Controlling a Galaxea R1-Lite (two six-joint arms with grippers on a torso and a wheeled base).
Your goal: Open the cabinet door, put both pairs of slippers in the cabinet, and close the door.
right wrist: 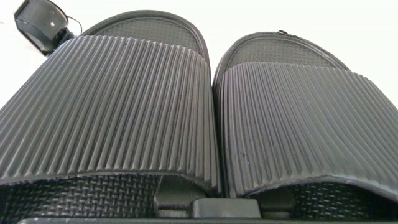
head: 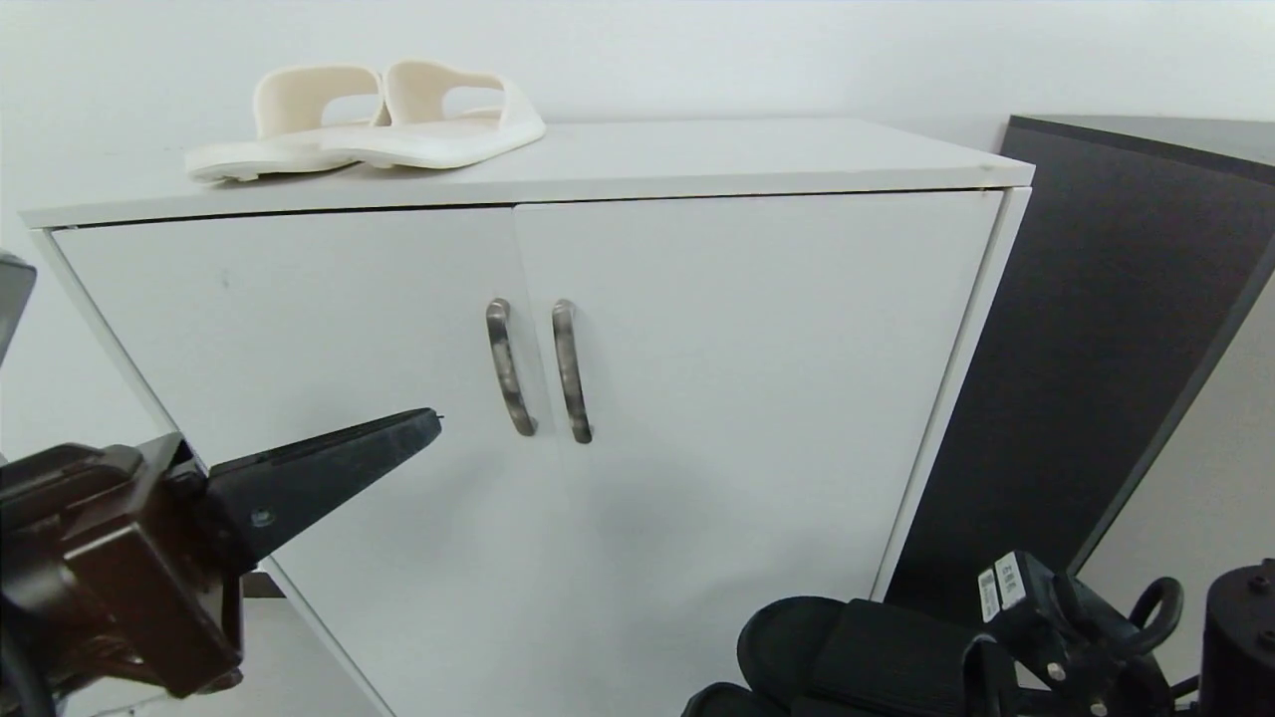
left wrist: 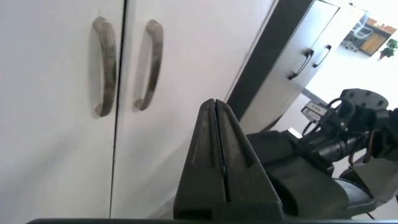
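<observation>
Head view: cabinet (head: 757, 398) white, both doors shut, seam running down the middle. Two metal handles (head: 510, 368) upright, one on each side of the seam.
Cream slippers (head: 369, 124) lie side by side on the cabinet top, toward its left end, near the front edge.
Black slippers (head: 847, 652) low at the right, in front of the cabinet's right door and apart from it.
Right wrist view: black slippers (right wrist: 199, 106) side by side, ribbed straps touching. Right gripper (right wrist: 217, 198) has one finger under each strap, pinching the two inner walls together.
Left gripper (head: 423, 426) sits in front of the left door, tip pointing toward the handles, short of them and a little lower. Left wrist view: fingers (left wrist: 205, 155) pressed together, nothing between them.
Dark panel (head: 1096, 349) stands just beside the cabinet's right side.
</observation>
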